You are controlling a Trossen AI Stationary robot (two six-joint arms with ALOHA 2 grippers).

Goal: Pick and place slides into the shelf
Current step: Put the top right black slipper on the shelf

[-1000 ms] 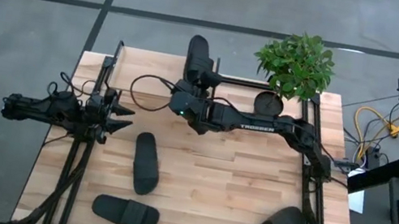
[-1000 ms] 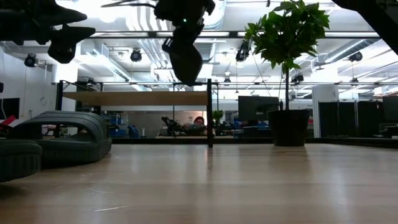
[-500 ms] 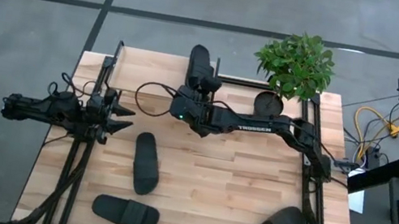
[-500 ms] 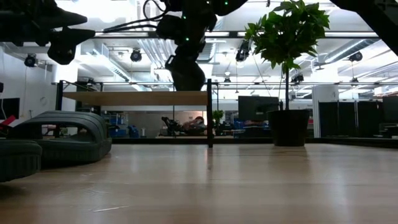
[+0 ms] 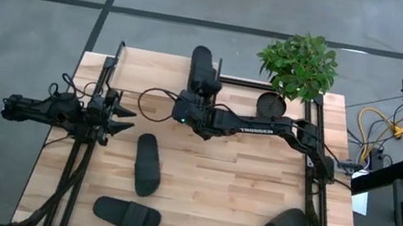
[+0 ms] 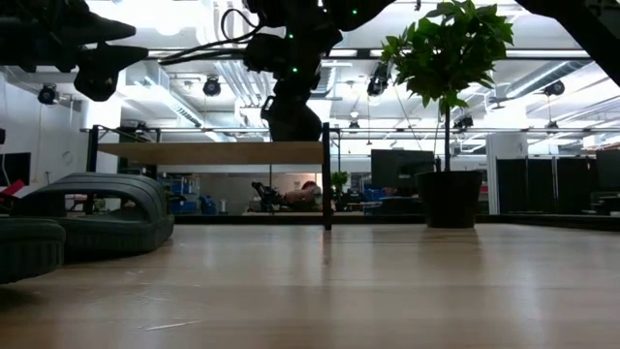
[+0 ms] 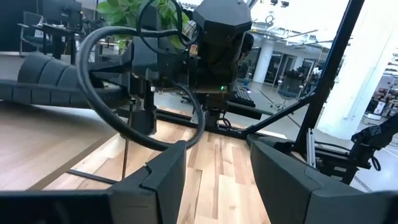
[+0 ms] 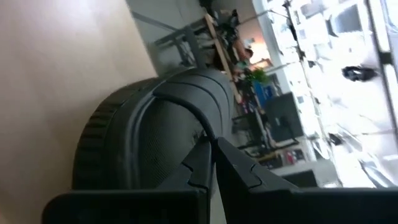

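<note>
Black rubber throughout: left gripper [image 5: 119,115] idle at the table's left edge, fingers apart on nothing; three slides [image 5: 147,164] loose on the boards; right gripper [image 5: 204,90] pinching a fourth slide [image 5: 201,65], now resting on the shelf [image 6: 218,152].

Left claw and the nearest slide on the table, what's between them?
Only bare tabletop between the left claw and that slide, seen in the high view.

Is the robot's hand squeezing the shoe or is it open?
Squeezing. The right gripper has its fingers shut on a slide, resting on the shelf.
</note>
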